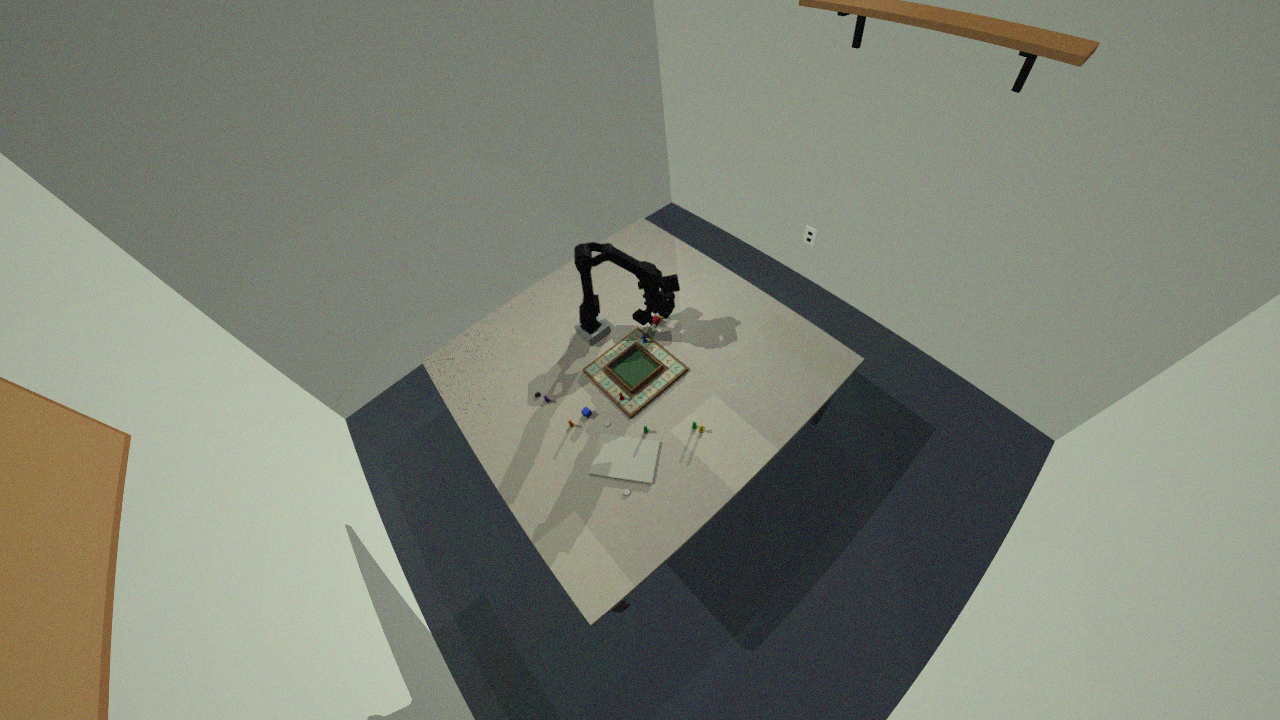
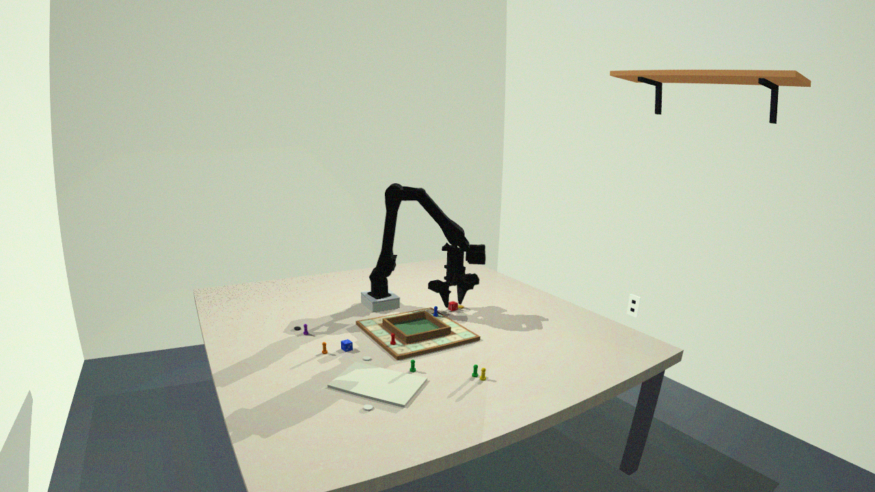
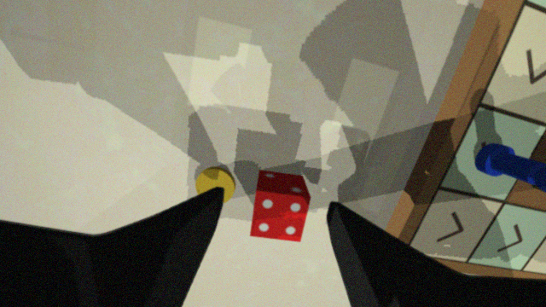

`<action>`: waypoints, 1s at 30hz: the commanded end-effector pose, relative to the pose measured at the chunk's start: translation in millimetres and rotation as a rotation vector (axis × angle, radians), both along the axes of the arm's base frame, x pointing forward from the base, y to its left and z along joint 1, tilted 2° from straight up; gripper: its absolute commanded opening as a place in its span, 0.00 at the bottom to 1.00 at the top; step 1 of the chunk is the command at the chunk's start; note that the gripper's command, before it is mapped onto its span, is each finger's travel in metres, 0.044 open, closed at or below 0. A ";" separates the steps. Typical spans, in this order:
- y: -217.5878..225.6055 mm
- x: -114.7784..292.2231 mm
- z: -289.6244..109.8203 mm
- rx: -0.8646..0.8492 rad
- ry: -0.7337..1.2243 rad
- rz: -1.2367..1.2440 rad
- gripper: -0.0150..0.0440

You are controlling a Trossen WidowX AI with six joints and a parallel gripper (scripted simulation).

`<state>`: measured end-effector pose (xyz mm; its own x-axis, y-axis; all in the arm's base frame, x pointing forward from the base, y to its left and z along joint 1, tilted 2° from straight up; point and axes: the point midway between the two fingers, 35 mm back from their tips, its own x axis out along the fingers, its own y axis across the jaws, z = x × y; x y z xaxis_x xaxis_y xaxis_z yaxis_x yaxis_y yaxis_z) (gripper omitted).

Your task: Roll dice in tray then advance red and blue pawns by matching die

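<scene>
The red die (image 3: 279,209) (image 2: 452,305) (image 1: 656,318) lies on the table just outside the board's back edge. A face with four pips faces the wrist camera. My gripper (image 3: 276,202) (image 2: 453,299) (image 1: 646,322) is open and hangs low over the die, one finger on each side, not touching it. The blue die (image 2: 346,345) (image 1: 586,411) lies on the table left of the board (image 2: 459,335) (image 1: 656,385). The green-floored tray (image 2: 428,335) sits in the board's middle. The red pawn (image 2: 392,339) stands on the board's front left side, the blue pawn (image 2: 435,311) (image 3: 508,164) on its back side.
A yellow disc (image 3: 213,181) lies by my left fingertip. A white card (image 2: 379,384) lies in front of the board, with green pawns (image 2: 413,365) (image 2: 474,370) and a yellow pawn (image 2: 482,374) nearby. An orange pawn (image 2: 324,348) and a purple pawn (image 2: 305,329) stand at left. The arm's base (image 2: 379,301) stands behind the board.
</scene>
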<state>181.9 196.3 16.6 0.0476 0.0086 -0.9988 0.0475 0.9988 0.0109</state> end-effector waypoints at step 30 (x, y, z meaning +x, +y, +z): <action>4.8 7.0 75.1 0.000 0.001 -0.002 0.25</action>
